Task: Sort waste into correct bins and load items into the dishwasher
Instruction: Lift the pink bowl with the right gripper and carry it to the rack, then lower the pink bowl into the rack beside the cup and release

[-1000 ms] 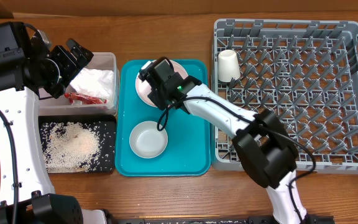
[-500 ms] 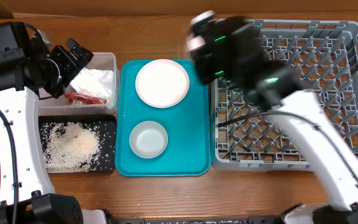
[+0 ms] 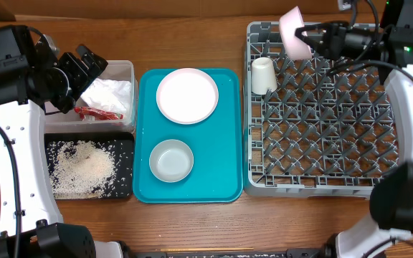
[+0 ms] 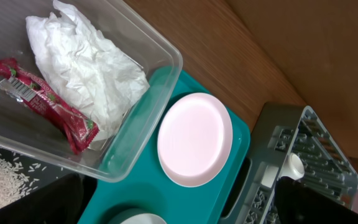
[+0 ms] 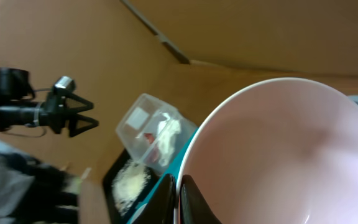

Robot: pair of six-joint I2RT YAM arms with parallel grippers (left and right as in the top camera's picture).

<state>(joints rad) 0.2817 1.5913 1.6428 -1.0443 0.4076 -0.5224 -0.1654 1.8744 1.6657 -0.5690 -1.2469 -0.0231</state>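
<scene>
Right claw [image 3: 308,36]: clamped on the rim of the pink bowl [image 3: 293,32], gripping nothing else.
Bowl, place: held on edge over the far left corner of the dish rack [image 3: 333,188], close to the table's far edge. It is still clear of the pegs.
Nearest neighbour: the white cup [image 3: 263,74], upside down against the rack's left edge, just beside the bowl.
Step in hand (my judgement): seating the bowl in the rack.
Doing it well: I should lower it on edge between two peg rows with the hollow tipped downward. It must stay clear of the cup, and I should let go only once the pegs carry it.
Bowl, look: pale pink and smooth with a thin round rim. My wrist view shows a clean, faintly glossy hollow, so it probably slips easily.
Left claw [image 3: 82,63]: spread wide and empty, above the clear tub [image 3: 126,68] near the table's far left corner.
</scene>
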